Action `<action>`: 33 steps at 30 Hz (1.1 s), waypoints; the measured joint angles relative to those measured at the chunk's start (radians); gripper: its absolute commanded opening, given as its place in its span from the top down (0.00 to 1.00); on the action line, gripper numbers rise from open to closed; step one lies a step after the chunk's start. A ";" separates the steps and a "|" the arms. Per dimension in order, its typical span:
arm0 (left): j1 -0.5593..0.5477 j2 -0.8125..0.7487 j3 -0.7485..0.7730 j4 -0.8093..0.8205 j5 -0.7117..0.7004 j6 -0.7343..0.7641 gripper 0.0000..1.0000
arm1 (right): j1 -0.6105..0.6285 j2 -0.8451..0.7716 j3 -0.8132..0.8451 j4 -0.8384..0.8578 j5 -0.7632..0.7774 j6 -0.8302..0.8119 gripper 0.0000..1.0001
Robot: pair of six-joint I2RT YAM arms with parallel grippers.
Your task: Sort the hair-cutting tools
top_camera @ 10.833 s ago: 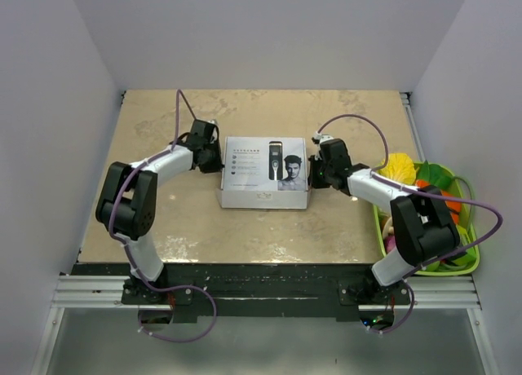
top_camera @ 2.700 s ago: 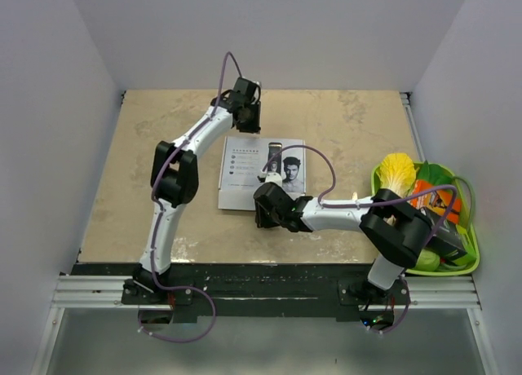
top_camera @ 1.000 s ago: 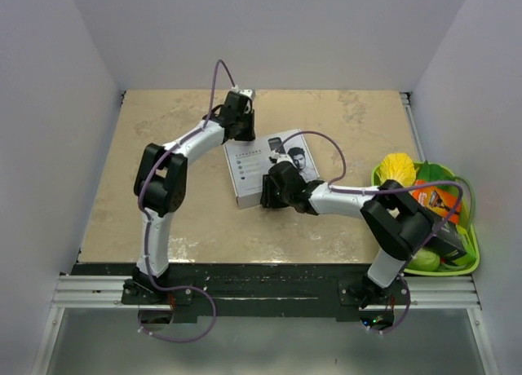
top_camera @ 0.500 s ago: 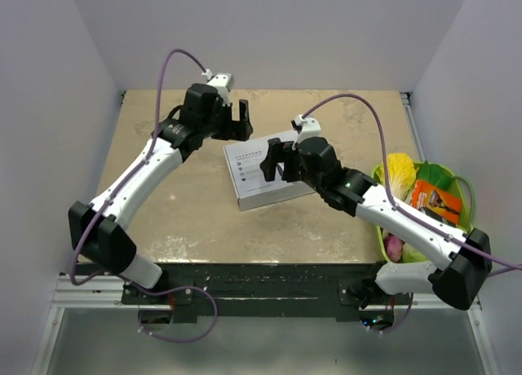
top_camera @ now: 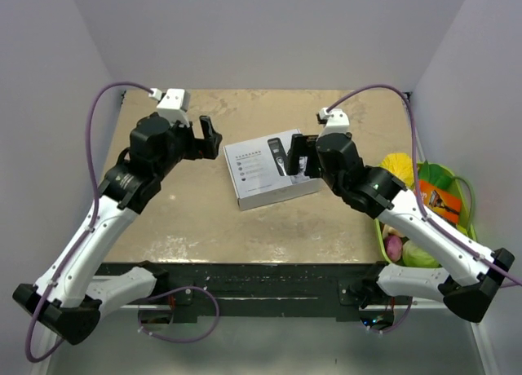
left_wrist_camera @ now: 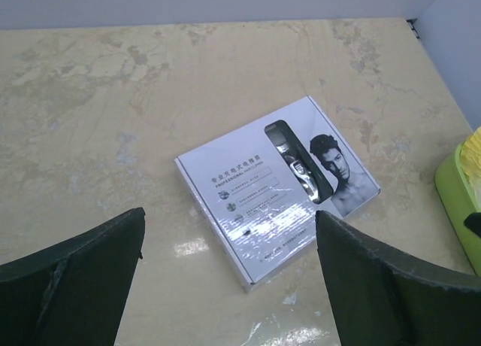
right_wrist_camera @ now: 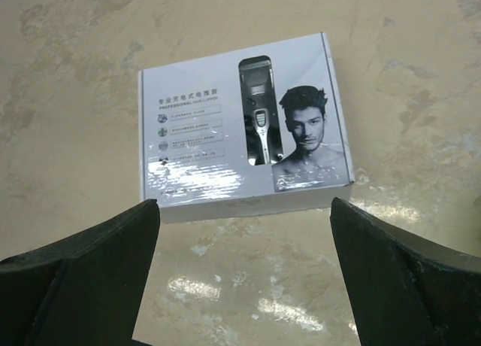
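Observation:
The hair-cutting tools are out of view; only a printed clipper shows on the white cardboard box [top_camera: 269,173]. The box lies shut and flat on the beige table, turned slightly askew. My left gripper [top_camera: 209,138] hangs open in the air to the box's left. My right gripper [top_camera: 299,156] hangs open over the box's right end. In the left wrist view the box [left_wrist_camera: 274,184] lies well below the open left gripper [left_wrist_camera: 229,214]. The right wrist view shows the box [right_wrist_camera: 240,124] below and ahead of the open right gripper [right_wrist_camera: 244,203]. Neither gripper holds anything.
A green tray [top_camera: 469,262] of colourful toy vegetables, with a yellow one [top_camera: 398,167] at its back, stands at the table's right edge. Its rim [left_wrist_camera: 457,203] shows at the right of the left wrist view. White walls close in the table on three sides.
Both arms have risen and drawn back from the box, and both grippers have opened. The box now lies free on the table, turned counter-clockwise from its first position.

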 measured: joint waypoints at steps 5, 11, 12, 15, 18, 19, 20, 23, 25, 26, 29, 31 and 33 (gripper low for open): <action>0.000 -0.110 -0.080 -0.004 -0.078 -0.002 0.01 | 0.000 -0.017 0.045 -0.063 0.080 -0.014 0.01; 0.001 -0.133 -0.162 -0.023 -0.126 -0.005 0.01 | 0.000 -0.055 0.045 -0.102 0.150 -0.046 0.01; 0.002 -0.134 -0.172 -0.028 -0.128 -0.005 0.01 | 0.000 -0.063 0.045 -0.103 0.163 -0.051 0.01; 0.003 -0.137 -0.191 -0.039 -0.129 -0.005 0.01 | 0.000 -0.081 0.047 -0.106 0.219 -0.073 0.01; 0.003 -0.154 -0.194 -0.040 -0.132 -0.004 0.01 | -0.001 -0.086 0.051 -0.106 0.292 -0.097 0.01; 0.003 -0.161 -0.194 -0.040 -0.134 -0.004 0.01 | -0.005 -0.087 0.051 -0.106 0.314 -0.109 0.01; 0.003 -0.168 -0.194 -0.040 -0.135 -0.004 0.01 | -0.010 -0.089 0.051 -0.103 0.333 -0.124 0.01; 0.003 -0.180 -0.194 -0.038 -0.140 -0.004 0.01 | -0.058 -0.094 0.051 -0.084 0.360 -0.164 0.01; 0.003 -0.180 -0.196 -0.036 -0.145 -0.003 0.01 | -0.111 -0.091 0.053 -0.068 0.362 -0.186 0.01; 0.003 -0.179 -0.198 -0.034 -0.146 -0.003 0.01 | -0.140 -0.086 0.058 -0.063 0.362 -0.195 0.01; 0.003 -0.170 -0.204 -0.030 -0.152 0.000 0.01 | -0.213 -0.061 0.073 -0.040 0.360 -0.217 0.01; 0.003 -0.156 -0.204 -0.024 -0.159 0.000 0.01 | -0.259 -0.041 0.077 -0.023 0.320 -0.236 0.01; 0.003 -0.143 -0.204 -0.021 -0.171 0.000 0.01 | -0.295 -0.035 0.077 -0.015 0.252 -0.247 0.01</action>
